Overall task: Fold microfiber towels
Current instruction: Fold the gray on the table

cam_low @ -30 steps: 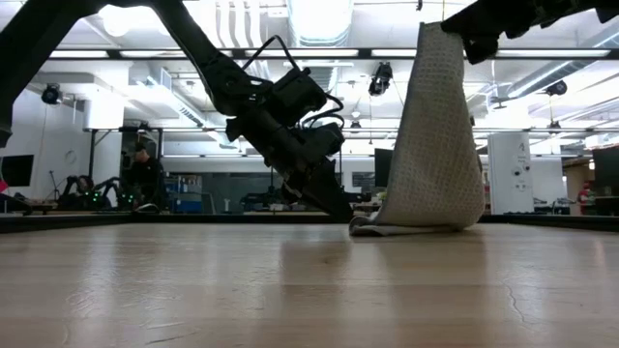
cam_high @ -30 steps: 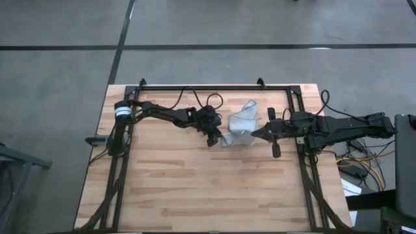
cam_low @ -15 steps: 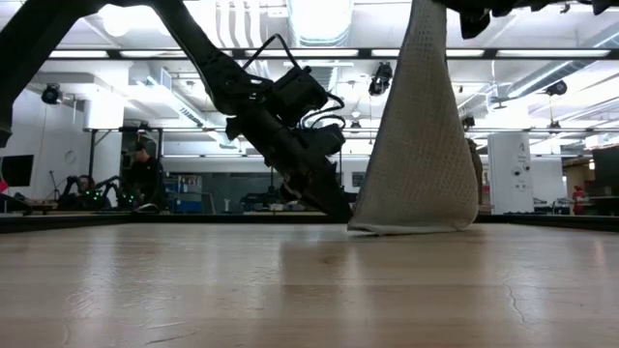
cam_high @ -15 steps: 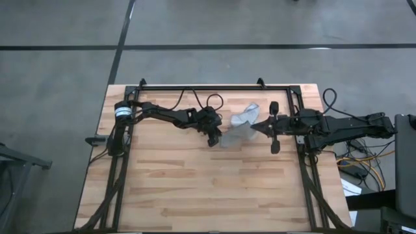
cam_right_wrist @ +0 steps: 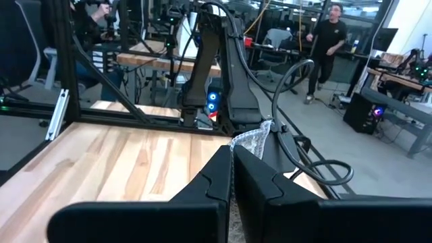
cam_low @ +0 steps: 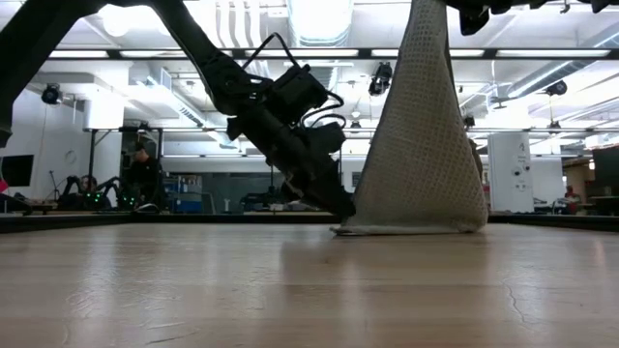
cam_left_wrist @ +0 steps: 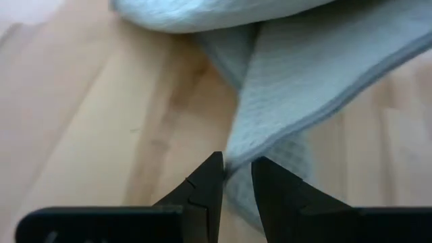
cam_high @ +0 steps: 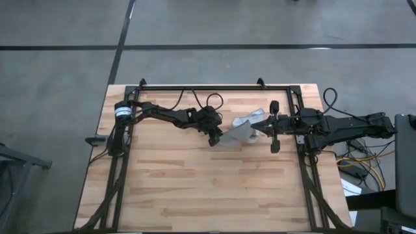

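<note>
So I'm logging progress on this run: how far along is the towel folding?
Early. Done: the right gripper has hold of the microfiber towel. In hand: the right gripper, shut on an edge, holds the towel high so that it hangs down like a curtain, while the left gripper is still part open around a low corner at the wooden table. Left: no fold shows yet; the towel must be spread flat, folded and released.

The towel (cam_high: 239,130) is pale grey-blue with a fine waffle texture, the table (cam_high: 169,188) light wood in striped planks, and both arms (cam_high: 169,116) black.
</note>
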Action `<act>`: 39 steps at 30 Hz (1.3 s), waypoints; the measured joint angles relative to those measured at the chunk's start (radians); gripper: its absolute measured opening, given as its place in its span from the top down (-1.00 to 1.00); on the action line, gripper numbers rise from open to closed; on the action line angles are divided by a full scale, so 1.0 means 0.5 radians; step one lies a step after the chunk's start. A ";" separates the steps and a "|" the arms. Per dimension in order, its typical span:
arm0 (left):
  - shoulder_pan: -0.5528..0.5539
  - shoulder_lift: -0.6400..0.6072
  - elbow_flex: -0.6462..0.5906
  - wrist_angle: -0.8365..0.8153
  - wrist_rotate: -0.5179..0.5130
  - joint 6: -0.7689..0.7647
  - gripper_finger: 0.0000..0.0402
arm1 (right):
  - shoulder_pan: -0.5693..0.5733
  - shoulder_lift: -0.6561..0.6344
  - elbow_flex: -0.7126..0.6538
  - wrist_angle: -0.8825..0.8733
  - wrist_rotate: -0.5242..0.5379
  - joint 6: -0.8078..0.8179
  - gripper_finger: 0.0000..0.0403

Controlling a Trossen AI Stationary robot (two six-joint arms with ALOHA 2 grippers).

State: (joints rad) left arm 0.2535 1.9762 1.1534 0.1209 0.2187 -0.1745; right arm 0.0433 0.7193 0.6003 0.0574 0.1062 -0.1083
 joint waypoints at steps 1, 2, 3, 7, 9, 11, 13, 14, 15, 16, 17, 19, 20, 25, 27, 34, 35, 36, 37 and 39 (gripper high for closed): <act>0.000 0.000 0.000 0.016 0.044 0.002 0.59 | 0.000 0.000 0.000 0.000 0.000 0.000 0.96; 0.000 0.000 0.001 0.027 0.090 0.002 0.59 | 0.000 0.000 0.000 -0.001 0.000 0.000 0.96; 0.000 0.000 0.001 0.040 0.139 0.007 0.59 | 0.000 0.000 0.000 0.000 -0.001 0.000 0.96; 0.000 0.000 0.001 0.071 0.211 0.013 0.59 | 0.000 0.000 0.000 0.003 -0.002 0.001 0.96; -0.001 0.000 0.001 0.066 0.211 0.012 0.59 | 0.000 0.000 0.000 0.015 -0.002 0.001 0.96; -0.005 0.000 0.001 0.053 0.209 0.013 0.59 | 0.001 0.000 0.000 0.041 -0.002 0.000 0.96; -0.009 0.000 -0.007 0.053 0.203 0.013 0.59 | 0.000 0.000 0.000 0.084 -0.002 -0.009 0.96; -0.009 0.000 -0.014 0.051 0.202 0.012 0.59 | 0.000 -0.001 0.000 0.099 -0.002 -0.020 0.96; -0.011 0.000 -0.018 0.050 0.199 0.012 0.59 | 0.000 -0.005 0.000 0.107 -0.002 -0.034 0.96; -0.013 0.001 -0.019 0.047 0.196 0.013 0.59 | 0.001 -0.008 0.000 0.108 -0.002 -0.047 0.96; -0.014 0.001 -0.019 0.040 0.196 0.012 0.59 | 0.000 -0.008 0.000 0.108 -0.001 -0.053 0.96; -0.018 0.001 -0.019 0.040 0.196 0.012 0.59 | 0.000 -0.008 0.000 0.108 -0.001 -0.052 0.96; -0.019 0.001 -0.020 0.039 0.196 0.013 0.59 | 0.000 -0.008 0.000 0.113 0.000 -0.052 0.96; -0.029 0.002 -0.021 0.039 0.196 0.012 0.59 | 0.001 -0.008 0.000 0.249 0.103 -0.089 0.96; -0.038 0.001 -0.021 0.039 0.196 0.013 0.59 | 0.000 -0.010 0.000 0.290 0.113 -0.147 0.96; -0.057 0.001 -0.025 0.019 0.196 0.013 0.59 | 0.000 -0.011 0.001 0.324 0.183 -0.202 0.96; -0.058 0.002 -0.026 0.002 0.196 0.013 0.59 | 0.001 -0.011 0.001 0.325 0.209 -0.206 0.96; -0.058 0.001 -0.026 -0.022 0.196 0.012 0.59 | 0.000 -0.011 0.001 0.325 0.222 -0.212 0.96; -0.058 0.002 -0.026 -0.050 0.196 0.013 0.59 | 0.000 -0.011 0.001 0.324 0.224 -0.218 0.96; -0.058 0.002 -0.026 -0.128 0.196 0.013 0.59 | 0.000 -0.011 0.001 0.323 0.227 -0.219 0.96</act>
State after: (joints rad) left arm 0.2245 1.9770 1.1404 0.0572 0.3168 -0.1682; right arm 0.0433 0.7139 0.6006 0.2192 0.2199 -0.2180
